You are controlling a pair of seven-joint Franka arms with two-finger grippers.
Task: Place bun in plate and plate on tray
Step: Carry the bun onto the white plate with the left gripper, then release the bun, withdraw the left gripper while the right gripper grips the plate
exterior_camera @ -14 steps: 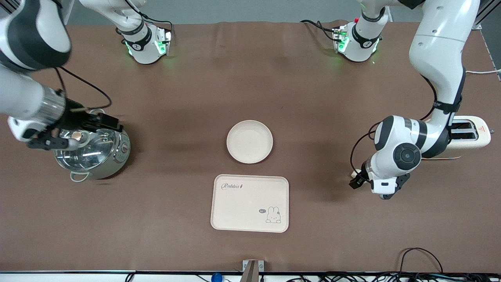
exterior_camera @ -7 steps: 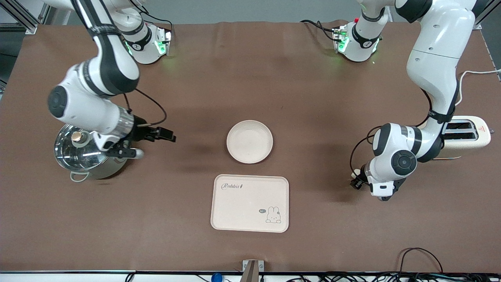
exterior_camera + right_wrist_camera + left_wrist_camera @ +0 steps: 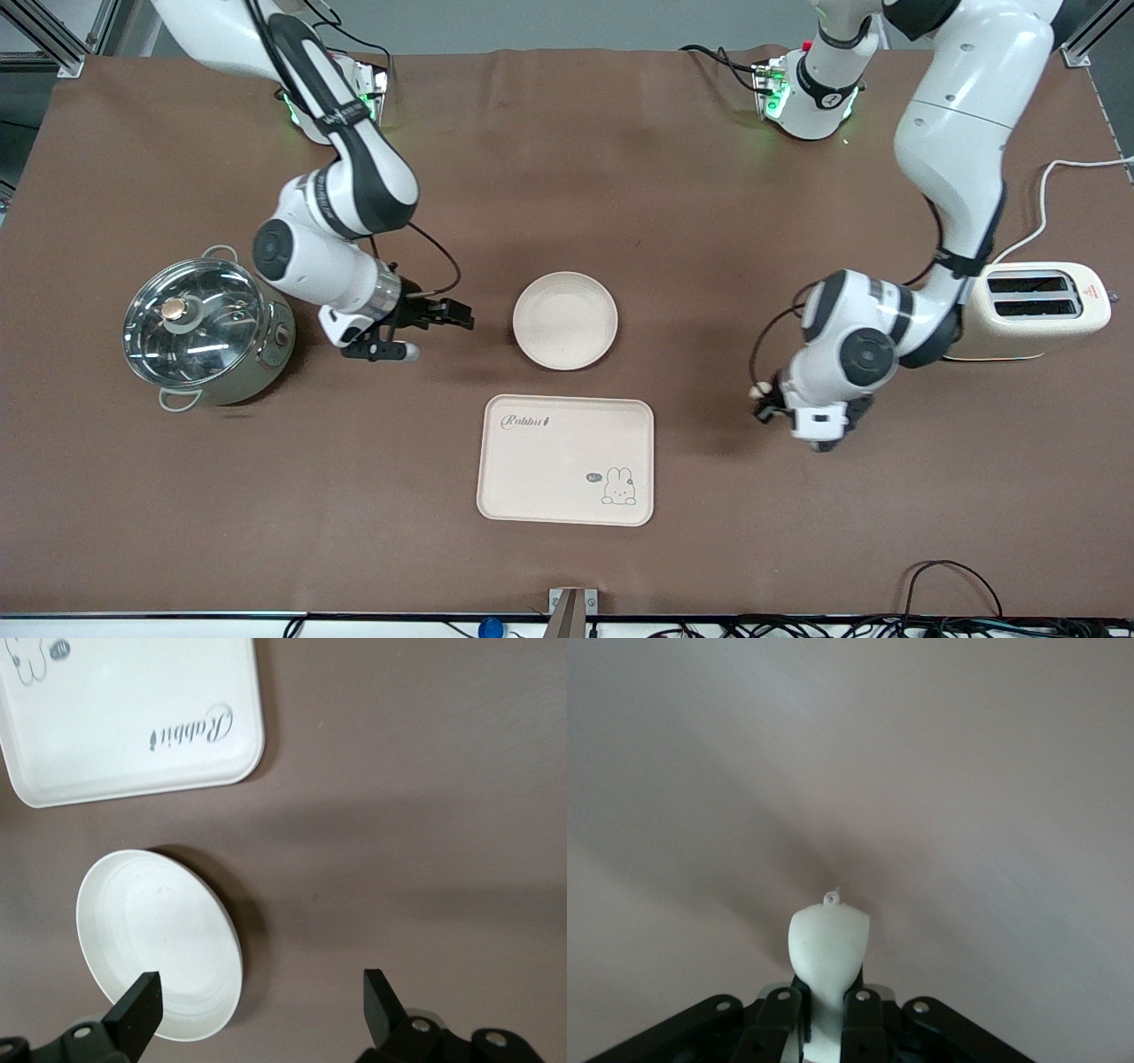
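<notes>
The round cream plate (image 3: 565, 320) lies on the table's middle, and it also shows in the right wrist view (image 3: 159, 943). The Rabbit tray (image 3: 565, 460) lies just nearer the front camera; the right wrist view shows it too (image 3: 133, 718). My left gripper (image 3: 769, 403) is shut on the small pale bun (image 3: 757, 390) over bare table, between the tray and the toaster. In the left wrist view the bun (image 3: 828, 948) sticks out between the fingers of that gripper (image 3: 828, 1005). My right gripper (image 3: 434, 335) is open and empty beside the plate, toward the right arm's end; its own wrist view shows it open (image 3: 259, 988).
A steel pot with a glass lid (image 3: 205, 332) stands toward the right arm's end. A cream toaster (image 3: 1036, 310) stands toward the left arm's end, its white cord running off the table. Cables lie along the table's front edge.
My right arm has swung from over the pot to beside the plate. My left gripper has moved with the bun away from the toaster, toward the tray.
</notes>
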